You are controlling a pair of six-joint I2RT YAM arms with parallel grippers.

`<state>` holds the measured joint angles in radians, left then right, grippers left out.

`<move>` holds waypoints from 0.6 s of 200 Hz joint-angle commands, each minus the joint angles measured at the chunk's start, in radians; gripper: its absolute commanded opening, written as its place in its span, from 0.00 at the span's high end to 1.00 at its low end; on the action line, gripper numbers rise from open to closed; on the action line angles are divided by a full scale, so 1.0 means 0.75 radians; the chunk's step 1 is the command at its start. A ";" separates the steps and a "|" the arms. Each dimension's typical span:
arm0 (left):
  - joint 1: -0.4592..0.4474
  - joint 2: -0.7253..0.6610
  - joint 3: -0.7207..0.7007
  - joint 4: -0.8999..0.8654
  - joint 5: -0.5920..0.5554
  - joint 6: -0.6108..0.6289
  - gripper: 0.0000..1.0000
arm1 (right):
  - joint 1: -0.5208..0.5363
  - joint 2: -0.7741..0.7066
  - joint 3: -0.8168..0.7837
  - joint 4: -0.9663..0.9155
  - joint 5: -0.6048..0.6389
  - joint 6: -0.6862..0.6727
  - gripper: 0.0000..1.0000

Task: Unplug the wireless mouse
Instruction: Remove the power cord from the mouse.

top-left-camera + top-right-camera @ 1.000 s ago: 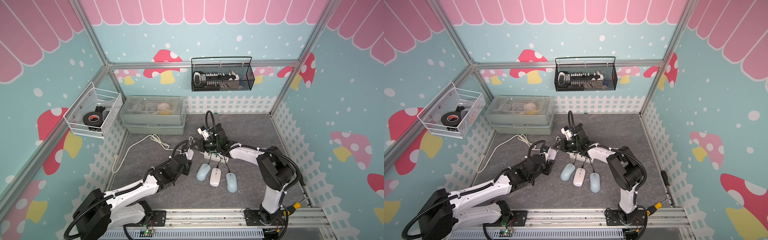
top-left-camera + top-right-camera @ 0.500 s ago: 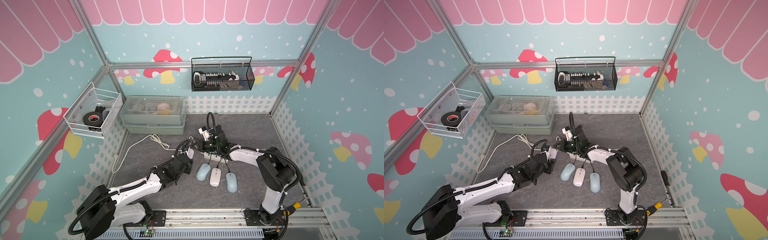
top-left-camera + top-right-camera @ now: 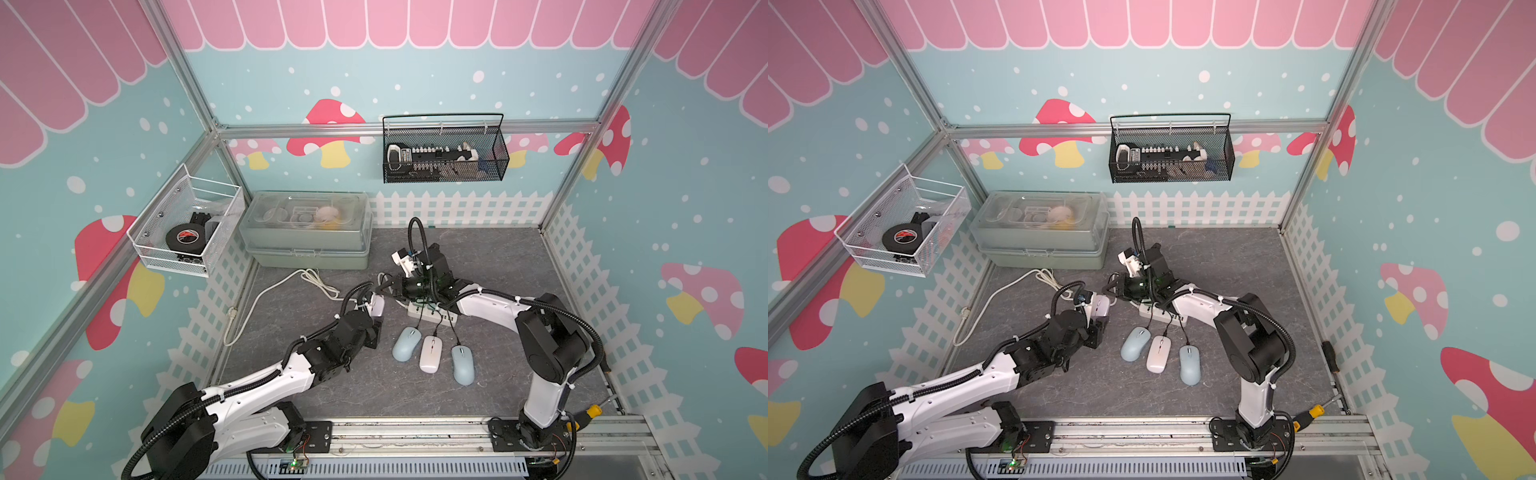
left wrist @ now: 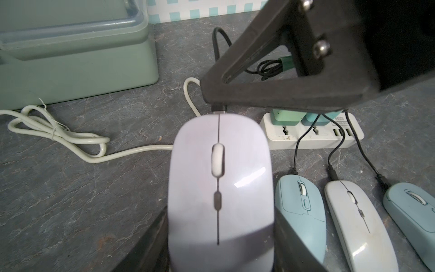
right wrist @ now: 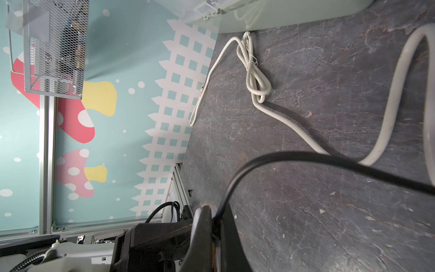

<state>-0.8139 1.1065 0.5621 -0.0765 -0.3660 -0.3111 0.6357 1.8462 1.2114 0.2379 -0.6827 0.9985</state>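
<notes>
Bright even light; soft shadows; glare streak on mouse (image 4: pixel 221 188); edges blurred

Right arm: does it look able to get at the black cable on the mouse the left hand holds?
Likely yes: the right hand is shut on the black cable right at the nose of the mouse held by the left hand; nothing lies between.

Left arm (image 3: pixel 266 380) and right arm (image 3: pixel 494 309): white link shells, black joint housings. Black corrugated conduit (image 3: pixel 582 328) runs along each, cinched with white zip ties (image 3: pixel 517 299). Black base plates (image 3: pixel 505 432), bolted. Right pincer (image 5: pixel 215 226): matte black, triangular finger frame, two silver screws (image 4: pixel 320 48). Left pincer (image 4: pixel 221 245): matte black too, plain flat fingers (image 4: pixel 150 245).
</notes>
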 commanded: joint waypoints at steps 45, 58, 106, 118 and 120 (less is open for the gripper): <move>-0.051 -0.019 -0.046 -0.195 0.126 -0.052 0.72 | -0.114 0.060 0.106 0.094 0.115 -0.010 1.00; -0.059 -0.020 -0.044 -0.219 0.127 -0.072 0.73 | -0.125 0.060 0.105 0.094 0.122 -0.007 1.00; -0.097 -0.030 -0.041 -0.313 0.124 -0.152 0.73 | -0.144 0.060 0.119 0.100 0.122 0.009 1.00; -0.098 -0.015 -0.024 -0.360 0.118 -0.183 0.74 | -0.144 0.060 0.118 0.107 0.129 0.016 1.00; -0.098 -0.013 -0.019 -0.369 0.118 -0.189 0.74 | -0.145 0.060 0.118 0.108 0.130 0.016 1.00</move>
<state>-0.8425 1.0981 0.5587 -0.1253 -0.3569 -0.3939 0.6151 1.8809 1.2377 0.1734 -0.7784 1.0039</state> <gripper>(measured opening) 0.553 0.052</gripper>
